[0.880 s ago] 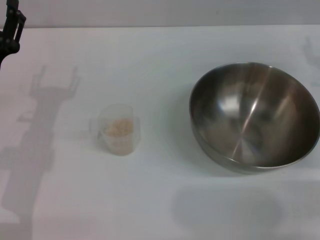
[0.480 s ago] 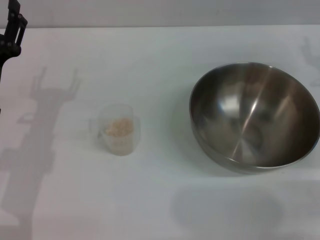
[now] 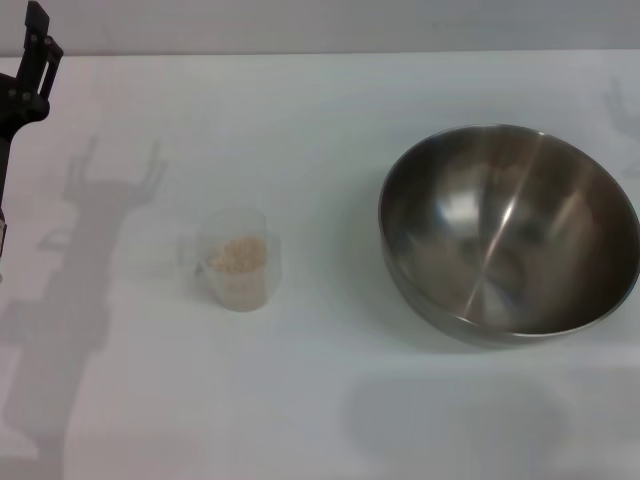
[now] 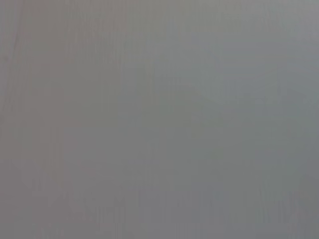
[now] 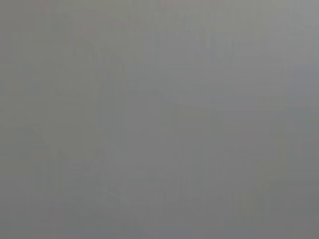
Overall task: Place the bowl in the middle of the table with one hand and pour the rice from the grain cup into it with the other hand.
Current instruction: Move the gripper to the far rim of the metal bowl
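Note:
The shiny steel bowl point(image 3: 510, 232) stands empty on the right side of the white table point(image 3: 320, 400). The small clear grain cup point(image 3: 237, 260) stands upright left of centre, with a low heap of beige rice point(image 3: 238, 254) in it. My left gripper point(image 3: 35, 62) shows only in part at the far left edge, raised, well away from the cup. Its shadow point(image 3: 112, 175) on the table shows two prongs spread apart. My right gripper is out of view. Both wrist views show only plain grey.
White table surface lies between the cup and the bowl and in front of both. The arm's long shadow point(image 3: 60, 320) falls down the left side. The table's far edge point(image 3: 320, 52) meets a grey wall.
My left gripper has moved slightly right and further into the head view, and its shadow shifted with it. The cup and the bowl have not moved.

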### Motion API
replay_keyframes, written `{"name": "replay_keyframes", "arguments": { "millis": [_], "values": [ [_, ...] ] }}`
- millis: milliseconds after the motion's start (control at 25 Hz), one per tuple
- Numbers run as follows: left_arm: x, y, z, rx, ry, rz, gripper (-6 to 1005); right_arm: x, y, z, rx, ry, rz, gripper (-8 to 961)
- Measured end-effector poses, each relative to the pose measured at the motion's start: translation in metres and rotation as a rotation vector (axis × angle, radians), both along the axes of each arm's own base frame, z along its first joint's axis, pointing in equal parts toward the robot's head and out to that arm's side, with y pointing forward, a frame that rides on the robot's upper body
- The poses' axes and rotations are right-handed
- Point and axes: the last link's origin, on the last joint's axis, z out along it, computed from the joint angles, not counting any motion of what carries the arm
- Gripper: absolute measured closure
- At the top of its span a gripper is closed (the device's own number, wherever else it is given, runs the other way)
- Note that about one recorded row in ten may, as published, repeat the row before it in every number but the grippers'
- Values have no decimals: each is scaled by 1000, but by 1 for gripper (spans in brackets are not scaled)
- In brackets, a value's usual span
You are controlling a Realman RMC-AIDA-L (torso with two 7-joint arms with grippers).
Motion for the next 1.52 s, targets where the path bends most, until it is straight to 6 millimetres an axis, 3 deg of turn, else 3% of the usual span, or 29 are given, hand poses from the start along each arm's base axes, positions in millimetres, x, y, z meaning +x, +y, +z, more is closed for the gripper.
{"name": "replay_keyframes", "arguments": {
  "millis": [240, 680, 1200, 1520],
  "values": [
    [-2, -2, 0, -1, 0, 7, 194, 2, -9, 2, 56, -105, -16, 213],
    [-5, -5, -1, -3, 2, 16, 198, -5, 2, 1, -24, -24, -6, 213],
    [-8, -14, 1, 14, -1, 7, 201, -64, 25, -11, -445, 100, -91, 213],
    [-8, -21, 6, 42, -14, -12, 204, -86, 32, -11, -497, 18, -292, 212]
  ]
}}
